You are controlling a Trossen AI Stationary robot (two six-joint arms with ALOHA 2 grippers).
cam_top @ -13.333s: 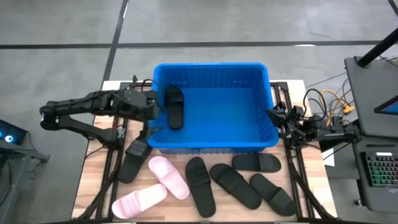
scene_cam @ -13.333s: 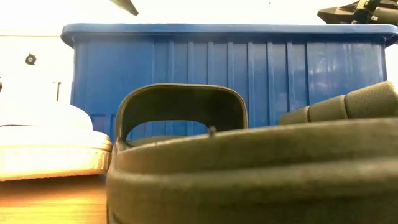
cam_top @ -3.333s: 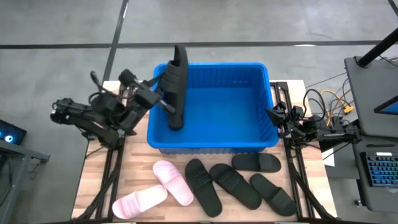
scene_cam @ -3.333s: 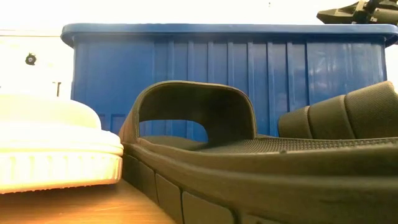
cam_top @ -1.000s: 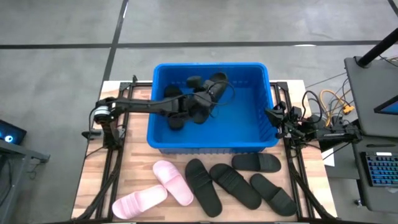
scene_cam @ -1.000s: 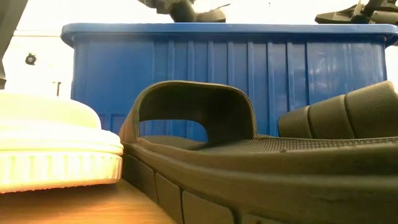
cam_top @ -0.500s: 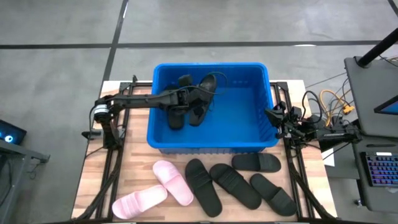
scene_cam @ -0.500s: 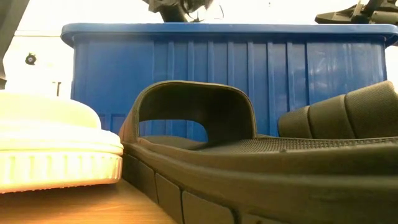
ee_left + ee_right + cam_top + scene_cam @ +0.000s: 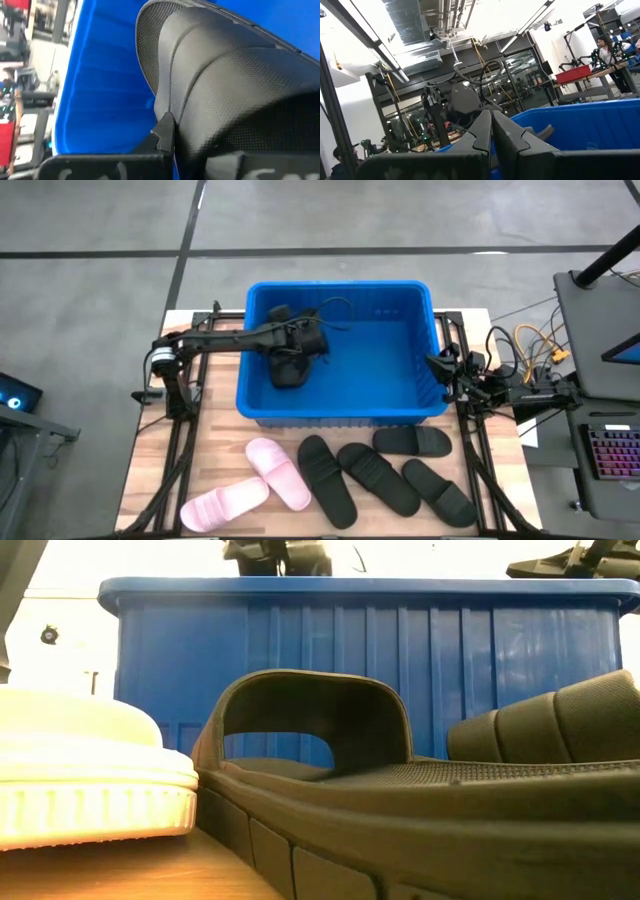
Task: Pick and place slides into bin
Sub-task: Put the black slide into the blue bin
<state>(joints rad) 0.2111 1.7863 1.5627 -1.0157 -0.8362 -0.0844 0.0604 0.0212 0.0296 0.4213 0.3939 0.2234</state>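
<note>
Holding black slides, blue bin, left fingers' grip unclear; right fingers clenched

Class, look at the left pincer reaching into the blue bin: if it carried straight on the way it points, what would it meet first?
Most likely the black slide lying in the bin: the left pincer points right at it from close by, and the slide fills the left wrist view. Whether they already touch cannot be told.

wooden table | blue bin at back | front: two pink slides at left, four black slides beside them
</note>
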